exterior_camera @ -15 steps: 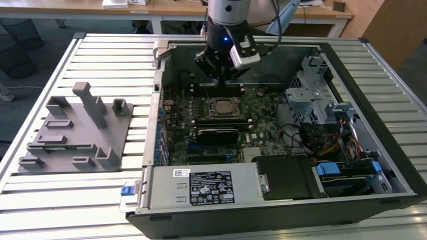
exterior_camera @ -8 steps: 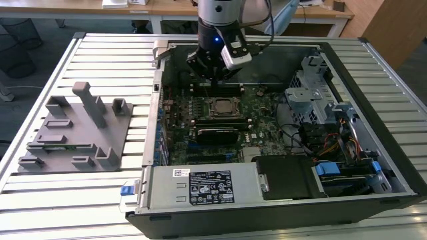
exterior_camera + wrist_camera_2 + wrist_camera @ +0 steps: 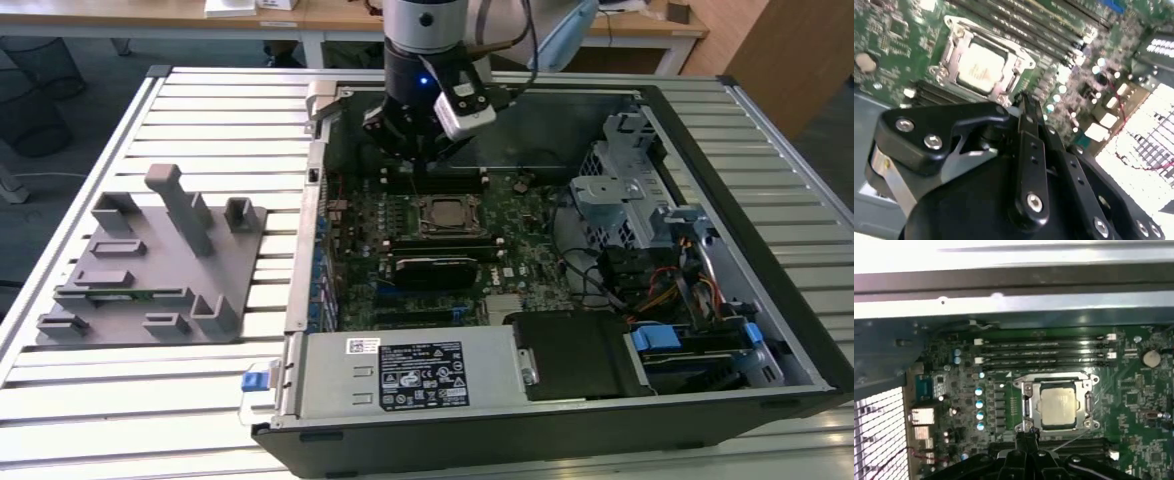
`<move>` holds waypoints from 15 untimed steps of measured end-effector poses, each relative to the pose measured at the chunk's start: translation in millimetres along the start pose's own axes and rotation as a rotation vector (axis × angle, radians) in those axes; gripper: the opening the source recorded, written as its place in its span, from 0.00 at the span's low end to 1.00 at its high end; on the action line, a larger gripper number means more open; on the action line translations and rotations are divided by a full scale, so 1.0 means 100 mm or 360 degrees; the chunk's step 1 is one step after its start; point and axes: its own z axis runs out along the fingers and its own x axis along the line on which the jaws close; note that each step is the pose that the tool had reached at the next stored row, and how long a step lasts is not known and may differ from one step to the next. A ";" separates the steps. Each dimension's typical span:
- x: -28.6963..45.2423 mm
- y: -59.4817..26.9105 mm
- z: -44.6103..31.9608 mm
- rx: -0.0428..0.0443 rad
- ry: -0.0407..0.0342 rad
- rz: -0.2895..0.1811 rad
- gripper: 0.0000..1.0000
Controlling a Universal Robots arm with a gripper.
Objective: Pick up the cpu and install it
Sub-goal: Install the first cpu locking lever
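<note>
Silvery cpu (image 3: 1057, 405), one, in socket (image 3: 1089, 403)

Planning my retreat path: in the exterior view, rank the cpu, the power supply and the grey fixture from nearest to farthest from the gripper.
1. The cpu, seated in its socket on the motherboard, just below the gripper in the exterior view.
2. The power supply, at the case's near edge.
3. The grey fixture, outside the case on the exterior view's left.

The last two are close; the cpu is clearly nearest.
</note>
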 end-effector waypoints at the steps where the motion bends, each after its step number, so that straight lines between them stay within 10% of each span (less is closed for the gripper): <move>1: 0.043 -0.002 0.003 0.0000 0.0000 0.0000 0.11; 6: 0.200 0.004 0.026 -0.0002 -0.0005 0.0000 0.11; 15: 0.243 0.171 0.078 -0.0002 -0.0011 -0.0040 0.11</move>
